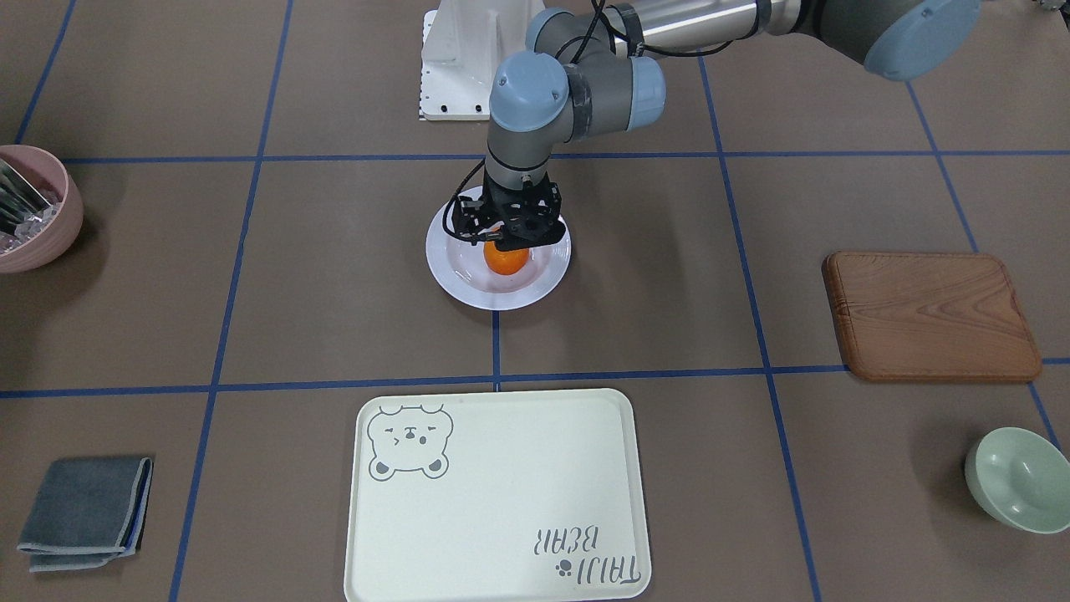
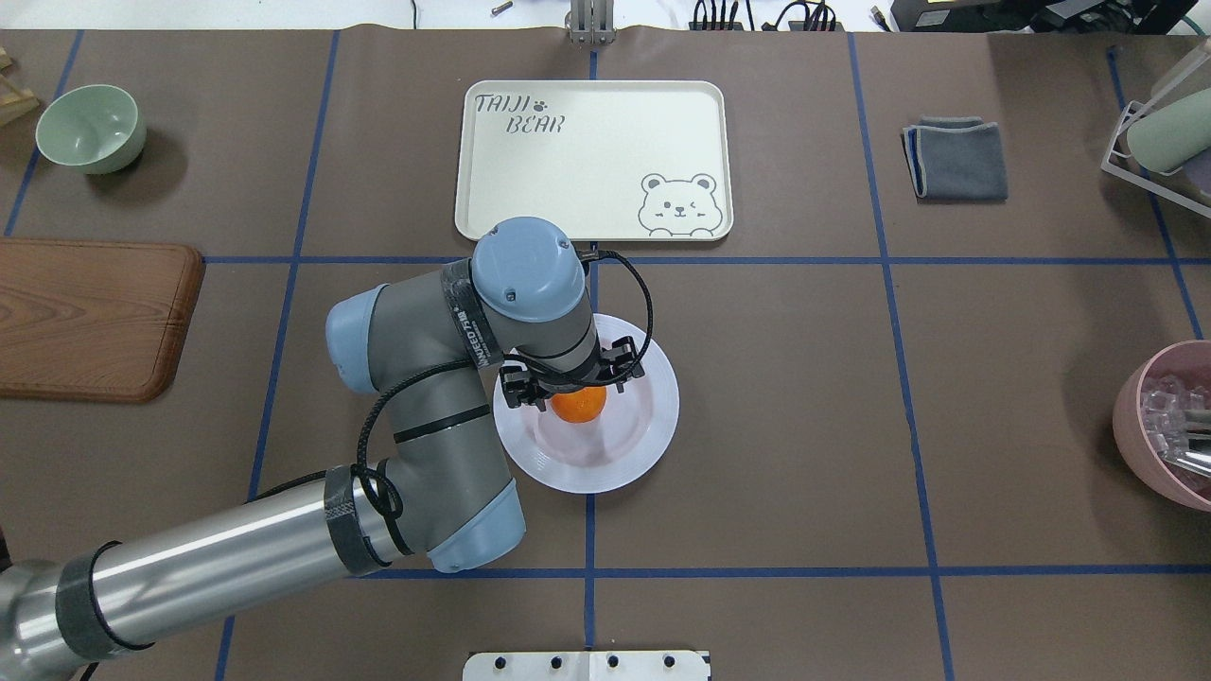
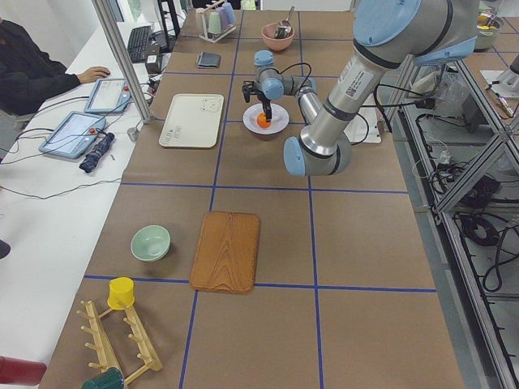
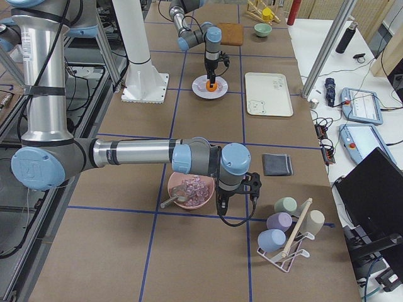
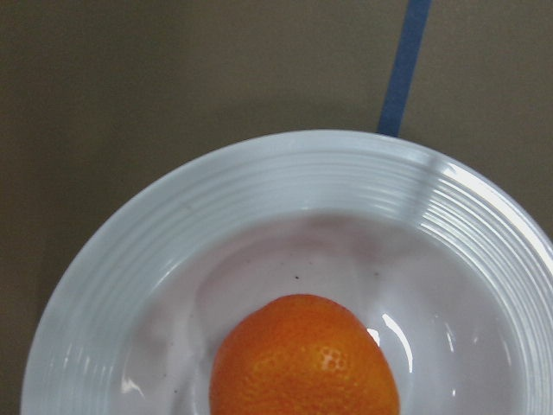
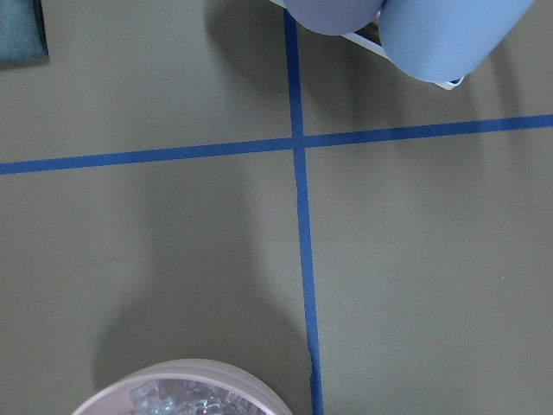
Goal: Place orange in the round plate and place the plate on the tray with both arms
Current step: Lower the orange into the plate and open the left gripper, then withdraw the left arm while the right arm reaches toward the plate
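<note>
The orange (image 1: 506, 261) lies in the sunken centre of the round white plate (image 1: 543, 280), which stands on the table at mid-field. My left gripper (image 1: 508, 242) hangs straight down right over the orange, its black fingers at the fruit's top. The gripper is open. The left wrist view shows the orange (image 5: 304, 356) low in the plate (image 5: 259, 181). The cream bear tray (image 1: 497, 493) lies bare beyond the plate. My right gripper (image 4: 221, 204) shows only in the exterior right view, by the pink bowl, and it is open.
A wooden board (image 1: 932, 316) and a pale-green bowl (image 1: 1020, 478) lie on my left side. A folded grey cloth (image 1: 84, 512) and a pink bowl of clear pieces (image 1: 33, 209) are on my right side. A cup rack (image 4: 286, 233) stands near the right gripper.
</note>
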`<action>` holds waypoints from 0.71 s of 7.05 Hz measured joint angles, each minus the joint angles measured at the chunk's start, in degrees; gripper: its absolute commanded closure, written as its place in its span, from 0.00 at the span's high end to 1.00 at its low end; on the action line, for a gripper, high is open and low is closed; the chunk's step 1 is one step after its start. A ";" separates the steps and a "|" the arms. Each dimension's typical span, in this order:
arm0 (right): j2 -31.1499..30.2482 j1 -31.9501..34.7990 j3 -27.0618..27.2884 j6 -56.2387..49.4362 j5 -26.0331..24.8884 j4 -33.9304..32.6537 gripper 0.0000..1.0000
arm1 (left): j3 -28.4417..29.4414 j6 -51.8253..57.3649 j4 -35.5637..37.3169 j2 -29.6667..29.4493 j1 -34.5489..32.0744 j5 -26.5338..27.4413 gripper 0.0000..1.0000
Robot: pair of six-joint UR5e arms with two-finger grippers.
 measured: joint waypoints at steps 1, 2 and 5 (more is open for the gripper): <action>0.23 -0.57 1.16 1.01 0.21 -0.08 1.00 | -2.92 1.81 0.45 1.40 -1.92 -0.06 0.99; 0.41 -2.59 3.16 3.88 1.02 -0.02 1.00 | -5.69 6.13 1.83 2.97 -5.19 -0.23 0.99; 5.37 -16.29 6.72 22.92 2.80 11.21 1.00 | -8.35 23.58 5.11 10.44 -17.83 -0.41 0.99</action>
